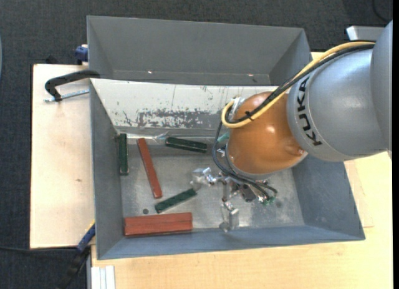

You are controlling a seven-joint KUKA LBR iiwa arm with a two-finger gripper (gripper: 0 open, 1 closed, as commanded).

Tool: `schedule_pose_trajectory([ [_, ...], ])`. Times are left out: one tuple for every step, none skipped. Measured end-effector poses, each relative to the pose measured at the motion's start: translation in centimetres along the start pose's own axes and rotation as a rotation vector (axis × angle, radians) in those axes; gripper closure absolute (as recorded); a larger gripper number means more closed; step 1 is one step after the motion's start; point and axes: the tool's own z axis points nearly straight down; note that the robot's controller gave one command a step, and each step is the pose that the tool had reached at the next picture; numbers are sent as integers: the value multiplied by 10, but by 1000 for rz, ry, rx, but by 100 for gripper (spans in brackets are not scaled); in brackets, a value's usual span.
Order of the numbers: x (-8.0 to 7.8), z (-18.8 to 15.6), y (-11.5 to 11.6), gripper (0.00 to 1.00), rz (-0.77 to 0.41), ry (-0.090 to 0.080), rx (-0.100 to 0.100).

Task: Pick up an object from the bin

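I have the arm coming into the bin [103, 175] from 3 o'clock, wrist pitched down, so its orange cover [262, 141] and the yellow cable [232, 112] hang over the tool. That is why I see so little of the business end. The gripper [228, 211] sits low at about 5 o'clock on the bin floor, close to the near wall. Whether it is spread or closed I cannot make out: the metal parts run together against the grey floor.

I judge it has nothing in its grasp, though the cover hides the floor beneath the wrist, and something small could lie there unseen.

Five things lie flat and apart from one another, which I take to be how loose pieces settle.

- The short dark green stick [176, 200] lies slantwise near the middle, at the gripper's 9 o'clock. It is the nearest candidate.
- The red-brown block [158, 225] lies along the near wall at 7 o'clock.
- A thin red-brown bar [149, 168] slants at 9 o'clock.
- A dark green bar [123, 154] lies beyond it, against the left wall.
- Another dark green bar [186, 145] lies at 11 o'clock, its right end close under the cover.

No pick is made yet, by my reading.
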Motion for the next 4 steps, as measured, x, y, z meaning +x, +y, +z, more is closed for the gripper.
schedule_pose_trajectory([
  [-30,5,28,0,-60,-7,2],
  [-56,27,51,100,-68,-6,1],
  [-56,27,51,100,-67,-6,1],
  [-52,-154,35,100,-36,-12,4],
])
